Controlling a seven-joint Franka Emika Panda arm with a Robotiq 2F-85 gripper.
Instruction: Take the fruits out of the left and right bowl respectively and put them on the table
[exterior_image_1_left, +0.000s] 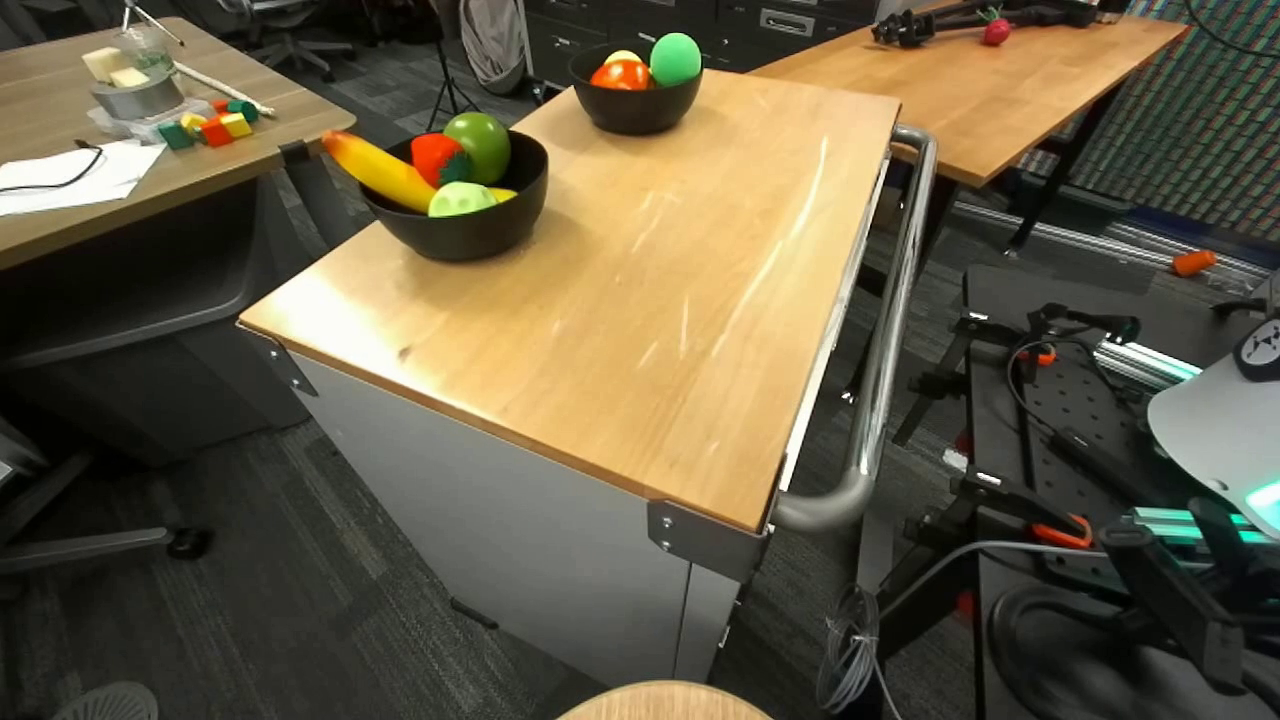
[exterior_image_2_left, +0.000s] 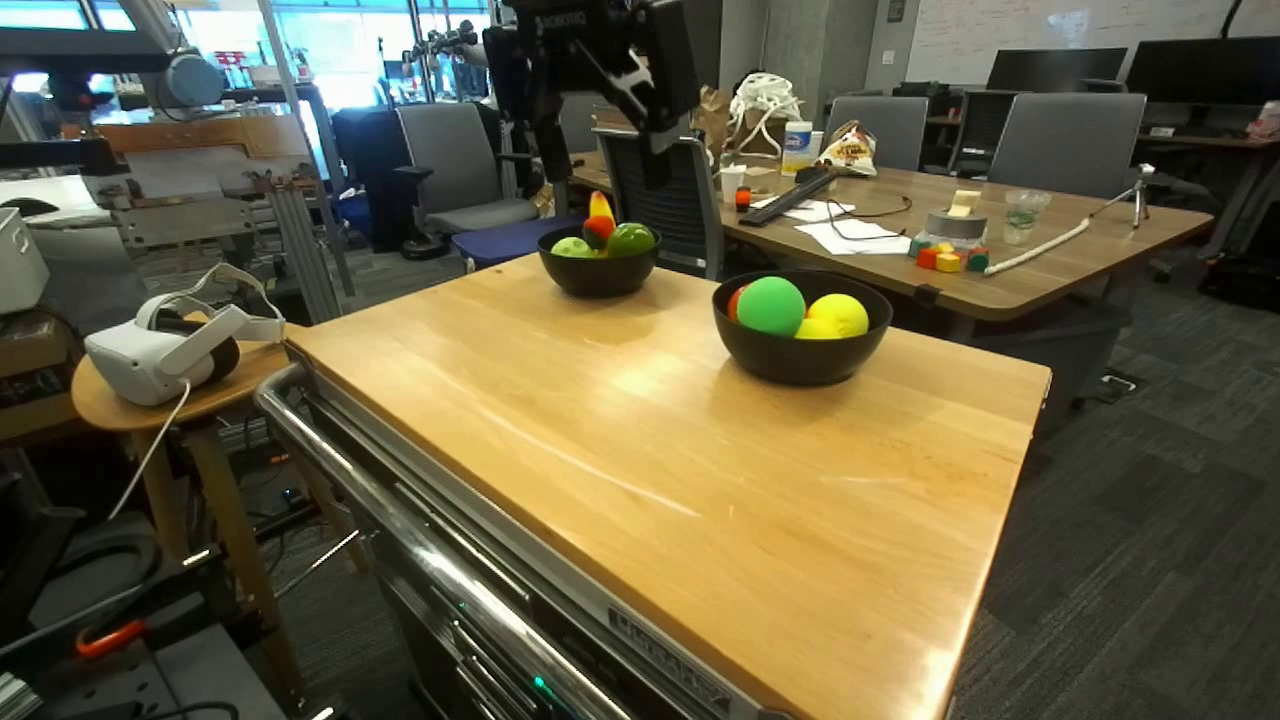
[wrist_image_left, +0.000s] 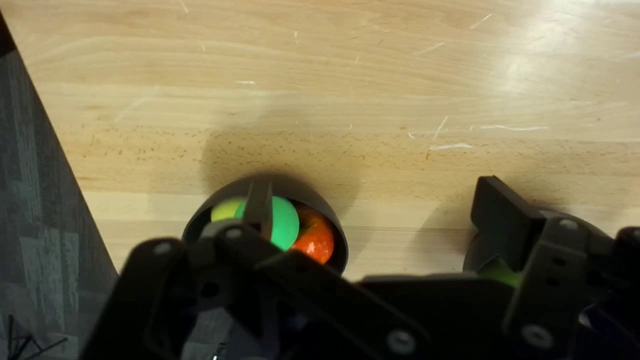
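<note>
Okay, looks like the first pick isn't made yet: fruit (exterior_image_1_left: 484, 147) sits in one bowl (exterior_image_1_left: 457, 234) and the other bowl (exterior_image_1_left: 640, 112), gripper (exterior_image_2_left: 605, 168) hangs above the table (exterior_image_2_left: 620, 450), fingers (wrist_image_left: 506, 225) spread, holding nothing; next probably means centring over a fruit, then lowering

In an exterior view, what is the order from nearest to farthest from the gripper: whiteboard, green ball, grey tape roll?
1. Green ball, in a black bowl.
2. Grey tape roll, on the brown table.
3. Whiteboard, upper-right background.
</note>
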